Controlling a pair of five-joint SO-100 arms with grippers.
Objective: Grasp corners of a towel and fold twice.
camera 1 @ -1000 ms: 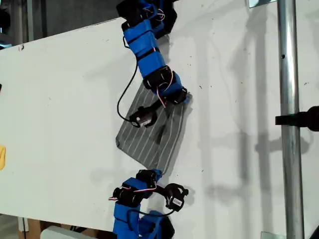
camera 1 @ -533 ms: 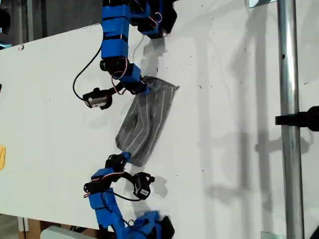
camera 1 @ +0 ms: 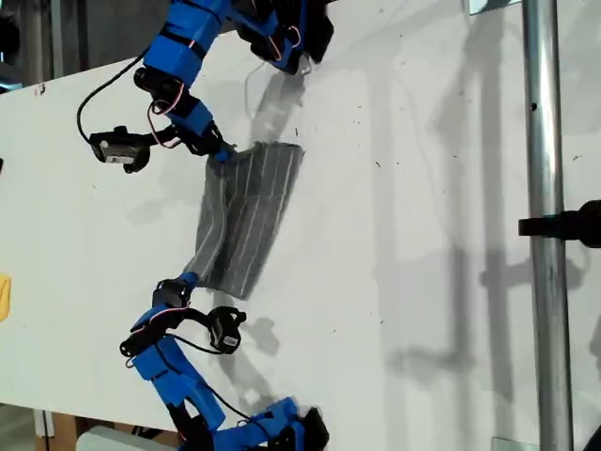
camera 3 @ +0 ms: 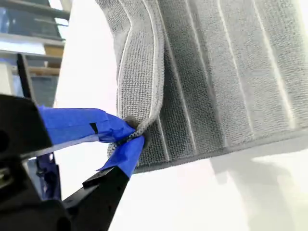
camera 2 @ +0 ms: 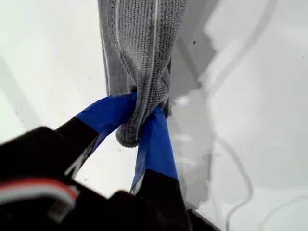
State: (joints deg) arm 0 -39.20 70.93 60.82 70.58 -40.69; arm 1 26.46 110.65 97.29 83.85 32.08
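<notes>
Surface: a white table (camera 1: 423, 235) fills most of the exterior view, with dark room showing past its edge at that view's upper left.
Towel: the towel (camera 1: 246, 221) lies left of centre in the exterior view as a narrow band, doubled over lengthwise, with its stripes running along its length.
Towel edges: its right long edge in the exterior view lies flat and fairly straight. The left long edge is rumpled, with a raised fold.
My first gripper: my first gripper (camera 2: 139, 120) has its blue jaws pinched tight on one corner (camera 2: 127, 137), and the cloth bunches into a narrow rope between them.
My second gripper: my second gripper (camera 3: 127, 137) has its jaws clamped on another corner (camera 3: 137, 126), where two hemmed layers meet. The towel's short end edge runs away from it, lifted off the table near the jaws.
Arms in the exterior view: one arm (camera 1: 183, 66) holds the towel's upper left tip and another arm (camera 1: 169, 366) holds the lower left tip. I cannot tell for certain which is first and which second.
Open room: bare table lies to the right of the towel as far as the metal pole (camera 1: 545, 235), well apart. Bare table also lies to the left.
Obstacles: a small yellow thing (camera 1: 4, 296) sits at the exterior view's far left edge.
</notes>
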